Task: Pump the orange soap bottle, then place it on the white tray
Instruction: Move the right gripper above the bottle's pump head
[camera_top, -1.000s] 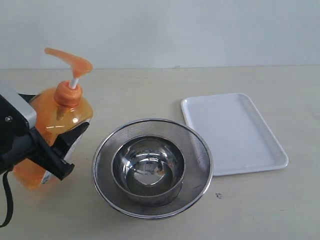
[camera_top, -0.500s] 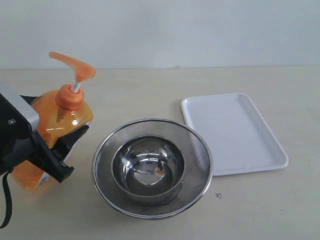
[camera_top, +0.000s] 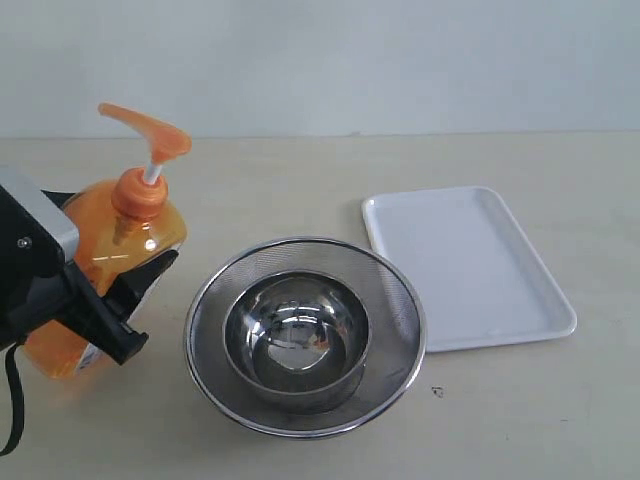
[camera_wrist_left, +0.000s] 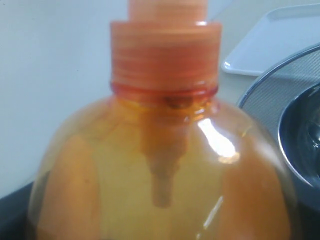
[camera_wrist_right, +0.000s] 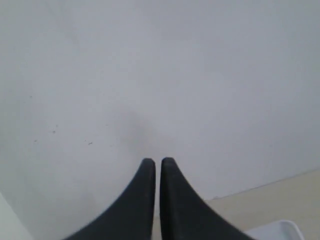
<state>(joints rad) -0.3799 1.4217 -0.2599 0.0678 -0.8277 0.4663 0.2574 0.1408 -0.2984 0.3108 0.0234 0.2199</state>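
**Bottle in the left grip, tray past the bowls**

Nearest, at the left front of the table (camera_top: 300, 170), the left gripper (camera_top: 135, 300) is clamped around the middle of the orange soap bottle (camera_top: 110, 240), its jaws spread wide to take it. The bottle leans. Its long axis runs from a low base up and rightward to the pump head (camera_top: 150, 125), which sits raised on its white stem above the gripper. Whether the base touches the table I cannot tell.

Just to the right stands a mesh strainer (camera_top: 395, 290) with a steel bowl (camera_top: 240, 335) nested inside. Farther right lies the white tray (camera_top: 470, 270), flat and bare, so the carry should run rightward over or around the bowls.

The right gripper (camera_wrist_right: 157, 172) is pinched closed on nothing and faces the wall (camera_wrist_right: 150, 75) — it looks like the free one to press the pump.
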